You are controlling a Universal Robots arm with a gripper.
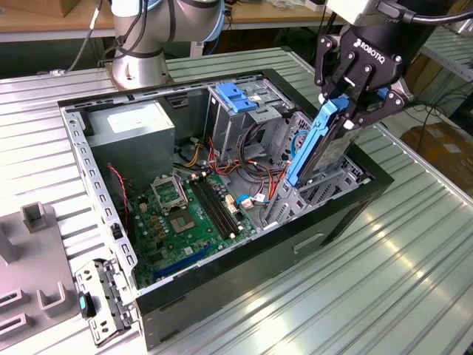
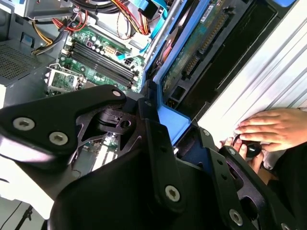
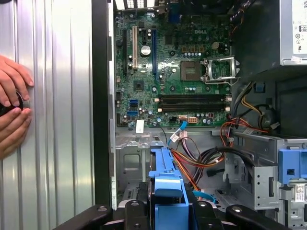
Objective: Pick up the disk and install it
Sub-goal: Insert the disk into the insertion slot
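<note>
The disk (image 1: pixel 319 145) stands on edge, tilted, with a blue side rail facing the camera. Its lower end is down at the metal drive bay (image 1: pixel 314 194) on the exterior view's right of the open computer case. My black gripper (image 1: pixel 353 95) is shut on the disk's upper end. In the second wrist view the disk's green circuit side (image 2: pixel 192 52) runs away from the gripper (image 2: pixel 169 128). In the first wrist view the blue rail (image 3: pixel 168 184) sits between the fingers of the gripper (image 3: pixel 168 213).
The case holds a green motherboard (image 1: pixel 185 214), a grey power-supply box (image 1: pixel 140 129), a drive cage with a blue bracket (image 1: pixel 238 96) and loose cables (image 3: pixel 201 158). A person's hands (image 3: pixel 12 110) rest on the ribbed metal table (image 1: pixel 399 251) beside the case.
</note>
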